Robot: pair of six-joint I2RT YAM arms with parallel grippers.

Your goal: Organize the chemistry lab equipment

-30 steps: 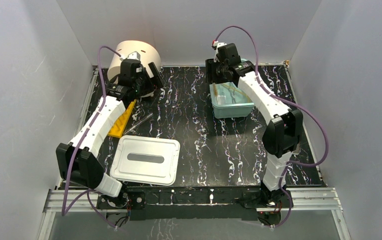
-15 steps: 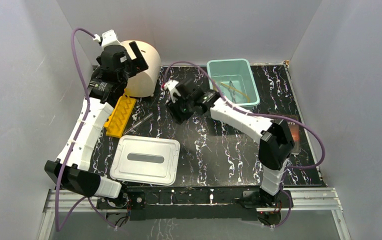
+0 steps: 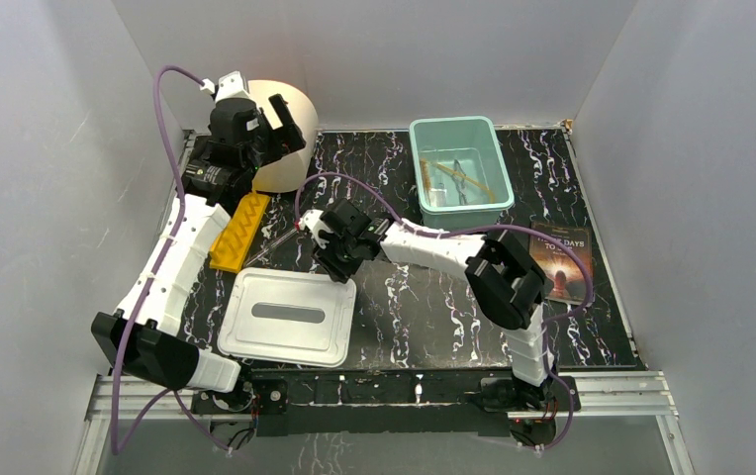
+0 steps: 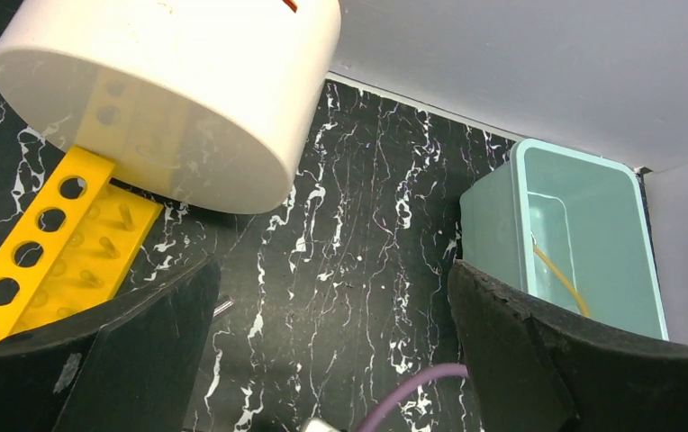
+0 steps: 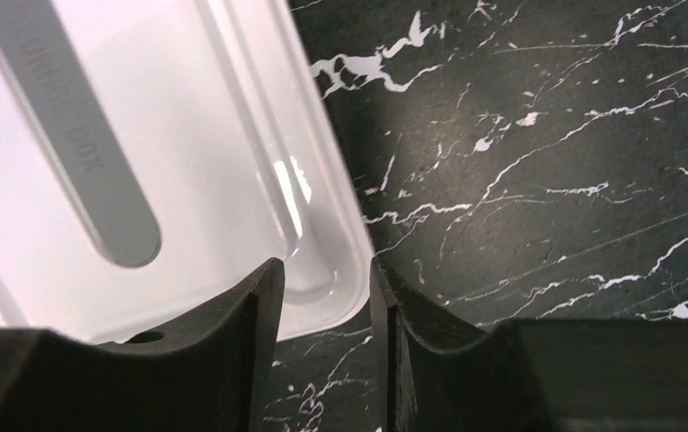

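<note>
Left hand (image 4: 331,274) up beside big cream cylinder (image 3: 287,170), jaws spread wide, nothing between. Right hand (image 5: 324,270) low at right corner of white lid (image 3: 290,317), fingers straddling lid rim with narrow gap. Clamped or not, can't tell. Yellow holed rack (image 3: 238,230) flat on worktop (image 3: 424,307), far end at cylinder. Metal tongs (image 3: 463,185) inside teal bin (image 3: 431,132), far right of worktop.

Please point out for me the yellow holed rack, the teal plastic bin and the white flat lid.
yellow holed plastic rack (image 3: 238,231): top view, middle of its holed face.
teal rectangular plastic bin (image 3: 450,123): top view, far rim.
white flat rectangular lid (image 3: 290,338): top view, white surface beside its grey strip.
</note>
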